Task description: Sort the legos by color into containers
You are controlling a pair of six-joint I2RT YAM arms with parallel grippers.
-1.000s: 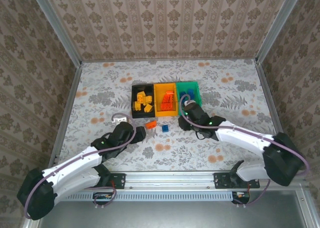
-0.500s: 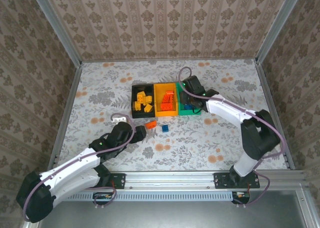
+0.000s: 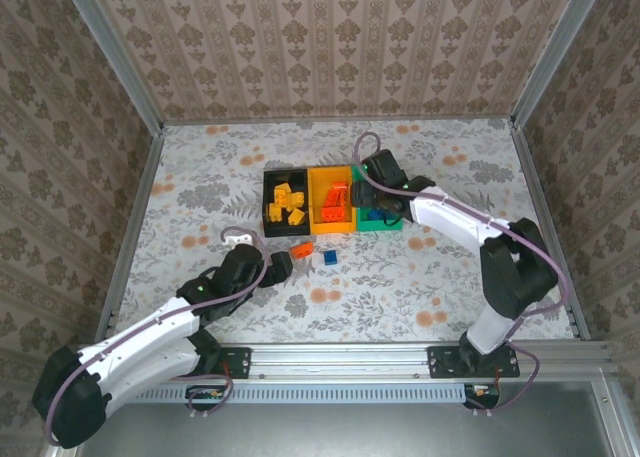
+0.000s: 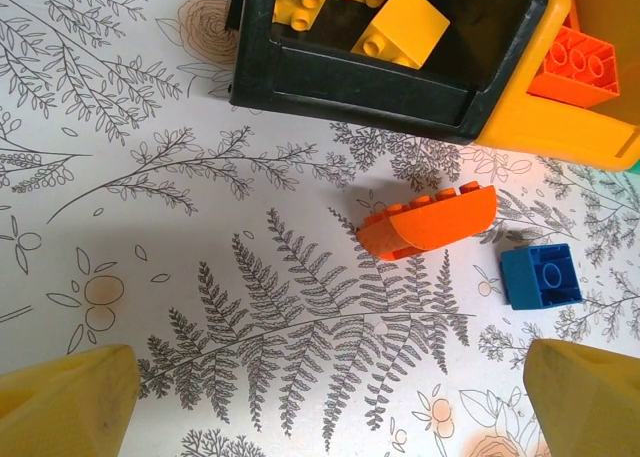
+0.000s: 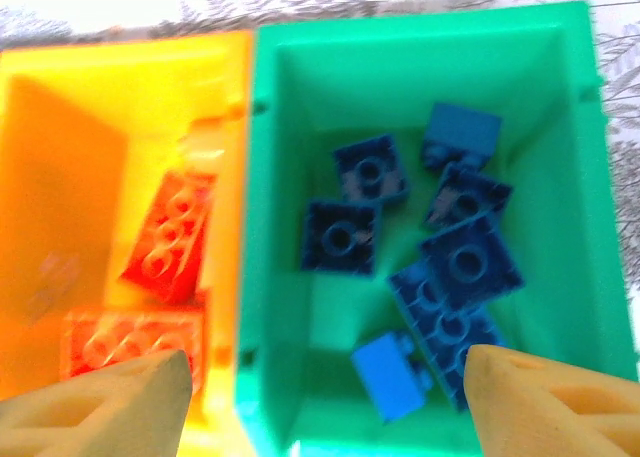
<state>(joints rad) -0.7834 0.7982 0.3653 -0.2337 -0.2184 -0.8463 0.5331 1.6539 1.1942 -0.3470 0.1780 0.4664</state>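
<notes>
Sorting bins: black bin point(image 3: 270, 199), orange-yellow bin point(image 5: 60, 127) and green bin point(image 5: 400, 67) joined in a row, in that order from left to right, mid-table.
Black bin: holds yellow bricks point(image 4: 400, 22), several, loosely piled.
Orange-yellow bin: holds red-orange bricks point(image 5: 170, 237), at least two flat on the floor.
Green bin: holds blue bricks point(image 5: 450, 267), about seven, hollow undersides mostly up. One lighter blue brick point(image 5: 390, 377) sits at the near end and is blurred.
Right gripper point(image 5: 330, 397): hovers over the green bin, pointing down into it. Jaws wide apart, nothing between the fingers; the lighter blue brick sits below the gap and touches neither fingertip.
Left gripper point(image 4: 325, 407): low over the table point(image 4: 200, 277), on the near side of the bins. Jaws fully wide, holding nothing.
Loose pieces: curved red-orange brick point(image 4: 430, 220) lies on the patterned table just in front of where the black bin meets the orange-yellow one, studs along its top edge. Small blue cube brick point(image 4: 540, 275) lies just beside it to the right, hollow underside up, not touching it.
Relation to left gripper: both loose pieces lie ahead of the open fingers, the red-orange one roughly centred, the blue one nearer the right-hand finger.
</notes>
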